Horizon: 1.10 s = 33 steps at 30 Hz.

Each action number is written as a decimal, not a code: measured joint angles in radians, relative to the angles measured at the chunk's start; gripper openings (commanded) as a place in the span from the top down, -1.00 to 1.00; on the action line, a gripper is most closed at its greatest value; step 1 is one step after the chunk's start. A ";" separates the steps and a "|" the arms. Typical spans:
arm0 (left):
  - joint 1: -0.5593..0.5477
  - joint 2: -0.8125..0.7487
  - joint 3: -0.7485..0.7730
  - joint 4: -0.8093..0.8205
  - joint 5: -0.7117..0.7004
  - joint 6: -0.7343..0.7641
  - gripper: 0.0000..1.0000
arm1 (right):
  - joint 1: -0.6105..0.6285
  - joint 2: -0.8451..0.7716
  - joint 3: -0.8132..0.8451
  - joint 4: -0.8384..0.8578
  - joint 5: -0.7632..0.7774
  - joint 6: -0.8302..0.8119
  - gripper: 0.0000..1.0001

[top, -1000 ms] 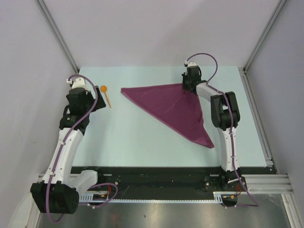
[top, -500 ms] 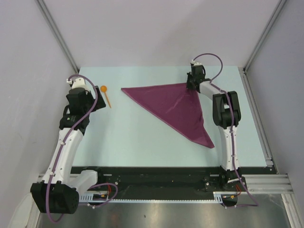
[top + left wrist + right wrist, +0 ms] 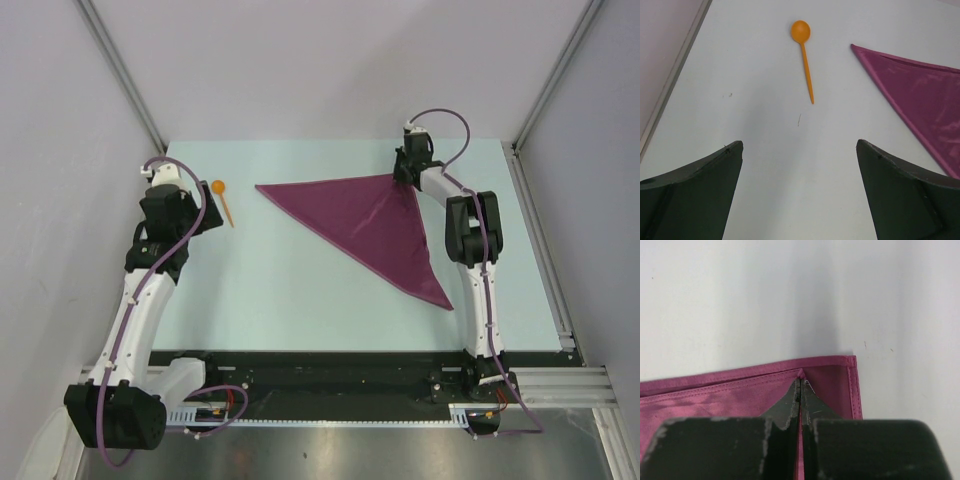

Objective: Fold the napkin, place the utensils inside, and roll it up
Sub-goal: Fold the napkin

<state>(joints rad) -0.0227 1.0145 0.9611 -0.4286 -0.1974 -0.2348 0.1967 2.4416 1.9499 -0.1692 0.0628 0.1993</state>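
Note:
The plum napkin (image 3: 370,225) lies folded into a triangle on the pale table, with points at the left, far right and near right. My right gripper (image 3: 402,176) is shut on the upper layer's corner at the far right point; in the right wrist view that pinched fabric (image 3: 801,374) rises between the closed tips (image 3: 800,382), just inside the lower layer's corner (image 3: 852,362). An orange spoon (image 3: 224,200) lies left of the napkin, bowl away from me. My left gripper (image 3: 799,150) hangs open above the table, short of the spoon (image 3: 806,60), nothing between its fingers.
Metal frame rails (image 3: 530,190) run along the table's right side and a rail (image 3: 125,80) along the left. White walls close in at the back and sides. The napkin's left point (image 3: 860,50) shows at the right of the left wrist view.
My right gripper has carried the napkin's corner rightward and away from me, pulling the top edge straight and the fold flatter. The left arm and spoon have not moved.

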 measured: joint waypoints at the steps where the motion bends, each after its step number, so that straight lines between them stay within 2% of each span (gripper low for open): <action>1: 0.000 0.000 0.000 0.000 0.000 0.000 -0.99 | 0.000 0.003 0.007 -0.001 0.000 0.002 1.00; 33: 0.000 0.000 0.000 0.000 0.001 0.000 -0.99 | -0.040 0.021 0.057 -0.047 0.005 0.037 1.00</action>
<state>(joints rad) -0.0227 1.0149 0.9611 -0.4286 -0.1967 -0.2348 0.1562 2.4630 2.0071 -0.2165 0.0677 0.2363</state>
